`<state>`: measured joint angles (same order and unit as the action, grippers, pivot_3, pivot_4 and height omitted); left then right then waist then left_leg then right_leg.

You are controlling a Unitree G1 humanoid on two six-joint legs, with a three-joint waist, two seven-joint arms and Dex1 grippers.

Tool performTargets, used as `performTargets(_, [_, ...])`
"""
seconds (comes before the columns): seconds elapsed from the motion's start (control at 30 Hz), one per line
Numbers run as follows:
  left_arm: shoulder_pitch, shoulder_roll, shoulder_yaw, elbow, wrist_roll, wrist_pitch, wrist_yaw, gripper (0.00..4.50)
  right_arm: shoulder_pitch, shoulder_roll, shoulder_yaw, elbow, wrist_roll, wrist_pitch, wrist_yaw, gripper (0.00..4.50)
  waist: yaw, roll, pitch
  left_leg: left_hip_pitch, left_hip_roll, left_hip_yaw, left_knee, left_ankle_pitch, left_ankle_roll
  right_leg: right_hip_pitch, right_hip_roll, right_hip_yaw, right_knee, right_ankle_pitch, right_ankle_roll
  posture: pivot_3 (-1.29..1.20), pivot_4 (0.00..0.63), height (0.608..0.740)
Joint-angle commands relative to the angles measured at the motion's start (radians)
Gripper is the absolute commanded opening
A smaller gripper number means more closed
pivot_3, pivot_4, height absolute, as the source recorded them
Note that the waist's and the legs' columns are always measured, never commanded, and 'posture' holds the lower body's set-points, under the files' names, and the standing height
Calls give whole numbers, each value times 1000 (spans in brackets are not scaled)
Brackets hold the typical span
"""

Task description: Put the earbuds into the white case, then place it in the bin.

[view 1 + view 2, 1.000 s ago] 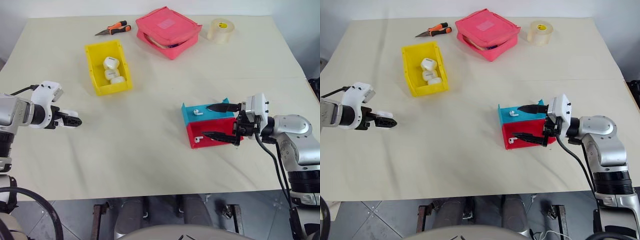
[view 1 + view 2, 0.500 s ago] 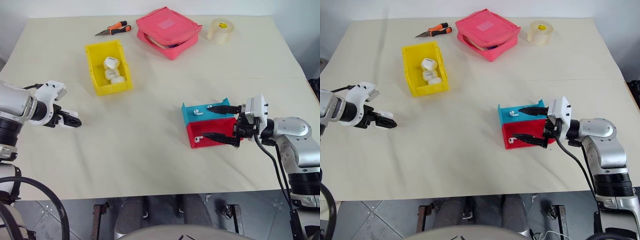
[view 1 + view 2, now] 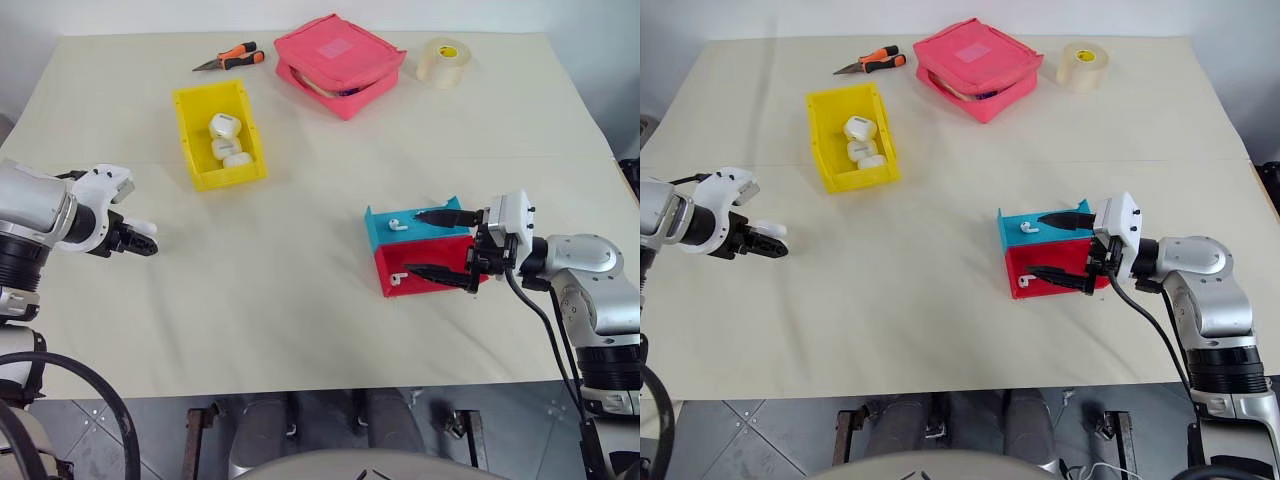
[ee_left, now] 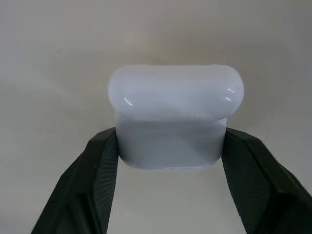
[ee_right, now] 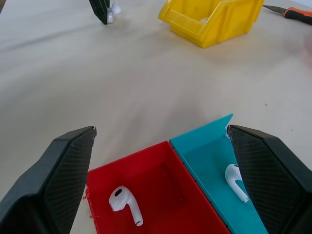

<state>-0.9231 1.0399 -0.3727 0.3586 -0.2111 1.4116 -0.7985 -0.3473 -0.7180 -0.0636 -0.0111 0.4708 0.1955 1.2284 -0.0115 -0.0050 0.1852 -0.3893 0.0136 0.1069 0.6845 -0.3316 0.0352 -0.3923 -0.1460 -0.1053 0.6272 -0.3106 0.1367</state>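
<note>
The left hand [image 3: 140,240] is clamped tight and tilted downward, while the right hand [image 3: 438,243] gapes wide, pointing leftward.

no readable text, labels or numbers anywhere.

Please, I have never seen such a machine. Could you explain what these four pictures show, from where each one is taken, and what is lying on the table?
This is a humanoid robot with two arms, each ending in a two-fingered black gripper. Two pictures come from its head, looking down over a cream table. The other two come from cameras on its wrists, looking along the fingers.

The left gripper is shut on a white earbud case. The right gripper is open, reaching over a blue tray and a red tray, each holding one white earbud.

Farther back stand a yellow bin holding three more white cases, a pink zip pouch, a tape roll and orange-handled pliers.
</note>
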Motion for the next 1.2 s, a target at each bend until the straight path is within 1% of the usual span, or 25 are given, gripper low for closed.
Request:
performTargets(0.03, [43, -4, 38, -62, -18, 12, -1, 2779, -6, -15, -32, -30, 7, -10, -9, 4500, 4, 0, 0, 0, 0, 0, 0, 0, 0, 0, 0, 0, 0, 0, 0, 0, 150, 740])
performTargets(0.13, [86, -24, 142, -155, -35, -53, 17, 2779, 1, -25, -47, -44, 11, -2, -21, 4500, 9, 0, 0, 0, 0, 0, 1, 0, 0, 0, 0, 1, 0, 0, 0, 0, 150, 740])
performTargets(0.2, [144, -75, 262, -298, -82, -143, 24, 2779, 23, -43, -70, -71, 16, 8, -34, 4500, 20, 0, 0, -1, 0, -1, 2, 0, 0, 0, 0, 0, 0, 0, 0, 0, 150, 740])
performTargets(0.23, [187, -116, 322, -390, -117, -184, 22, 2779, 39, -52, -84, -91, 19, 15, -44, 4500, 26, -1, 1, -2, 0, -2, 3, 0, 1, 0, -1, 0, 1, 0, 0, 0, 150, 740])
performTargets(0.3, [266, -182, 389, -535, -146, -288, 36, 2779, 64, -66, -104, -121, 18, 28, -65, 4500, 35, -1, 1, -4, 0, -4, 6, 0, 1, 1, -2, -1, 0, 1, 1, 0, 150, 740])
performTargets(0.33, [296, -222, 417, -578, -153, -324, 55, 2779, 75, -71, -112, -135, 18, 38, -77, 4500, 35, -2, 1, -6, 0, -5, 8, 0, 2, 1, -2, -1, 0, 1, 2, 0, 150, 740])
performTargets(0.37, [327, -282, 439, -613, -174, -379, 65, 2779, 99, -77, -127, -162, 22, 53, -93, 4500, 35, -2, 1, -7, 0, -6, 10, -1, 2, 1, -2, -1, 0, 2, 3, 0, 150, 740])
performTargets(0.43, [368, -429, 473, -635, -224, -567, 54, 2779, 155, -90, -158, -212, 23, 73, -119, 4500, 39, -1, 1, -9, 0, -7, 13, -1, 2, 1, -2, -2, 0, 2, 4, 0, 150, 740])
performTargets(0.47, [379, -480, 484, -632, -238, -639, 47, 2779, 175, -93, -168, -230, 25, 79, -127, 4500, 41, -1, 1, -9, 0, -7, 13, -1, 2, 1, -2, -3, 0, 2, 4, 0, 150, 740])
performTargets(0.53, [379, -568, 475, -575, -225, -818, 22, 2779, 201, -99, -185, -260, 24, 101, -155, 4500, 39, -1, 1, -10, 0, -7, 15, 0, 2, 2, -1, -4, 0, 3, 4, 0, 150, 740])
performTargets(0.6, [372, -609, 453, -521, -212, -934, -18, 2779, 212, -102, -195, -277, 19, 121, -183, 4500, 37, -2, 1, -10, -1, -7, 15, 0, 3, 1, -1, -4, 0, 3, 5, 0, 150, 740])
performTargets(0.73, [325, -730, 378, -356, -205, -1179, -135, 2779, 248, -105, -233, -337, 30, 167, -234, 4500, 38, 0, 0, -9, -1, -5, 14, 0, 3, 1, -1, -4, 0, 3, 5, 0, 150, 740])
performTargets(0.93, [296, -816, 241, -149, -144, -1478, -352, 2779, 288, -108, -270, -402, 56, 242, -288, 4500, 41, 0, 0, -10, -3, -5, 14, 0, 5, 1, -2, -4, -1, 4, 6, 0, 150, 740])
performTargets(1.0, [294, -851, 219, -133, -164, -1508, -400, 2779, 308, -109, -280, -423, 48, 248, -303, 4500, 41, 0, 0, -11, -3, -6, 15, 0, 5, 1, -2, -5, -1, 4, 6, 0, 150, 740])
performTargets(1.07, [299, -874, 210, -146, -197, -1489, -429, 2779, 334, -112, -292, -447, 37, 252, -318, 4500, 40, 0, 0, -11, -3, -6, 15, 0, 6, 1, -2, -5, -1, 4, 6, 0, 150, 740])
performTargets(1.2, [335, -878, 180, -199, -228, -1449, -480, 2779, 390, -123, -337, -511, 54, 296, -343, 4500, 38, 0, 0, -12, -2, -8, 15, 0, 6, 1, -2, -6, -2, 4, 6, 0, 150, 740])
